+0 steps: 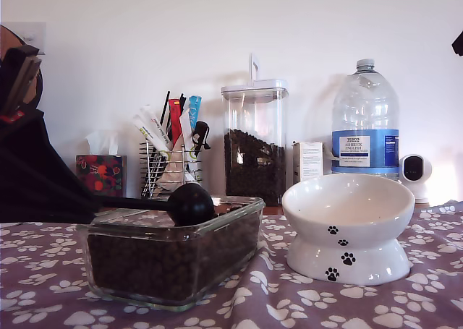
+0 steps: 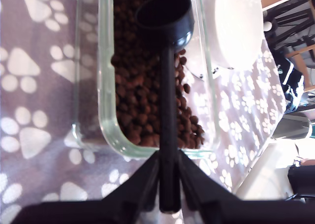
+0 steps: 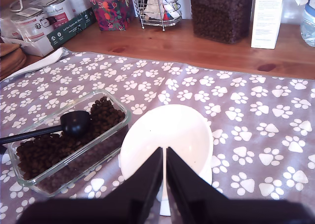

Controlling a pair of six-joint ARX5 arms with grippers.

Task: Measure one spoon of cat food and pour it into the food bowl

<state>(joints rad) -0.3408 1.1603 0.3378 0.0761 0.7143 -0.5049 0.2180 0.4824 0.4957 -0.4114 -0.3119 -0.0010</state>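
Observation:
My first gripper (image 2: 168,184) is shut on the long handle of the black spoon (image 2: 165,17). It reaches in from the exterior view's left (image 1: 90,206). The spoon's cup (image 1: 192,203) hangs at rim height over the cat food (image 1: 166,260) in a rectangular glass dish (image 1: 239,207); what the cup holds cannot be made out. The white food bowl (image 1: 347,220) with black paw prints stands beside the dish, towards the exterior view's right, and looks empty (image 3: 167,130). My second gripper (image 3: 164,170) hovers above the bowl, shut on nothing.
Along the back stand a tissue box (image 1: 100,173), a wire rack of sachets (image 1: 170,166), a tall clear kibble canister (image 1: 254,144), a small carton (image 1: 309,160), a water bottle (image 1: 365,119) and a small white camera (image 1: 414,171). Tins (image 3: 49,7) sit on the wooden counter.

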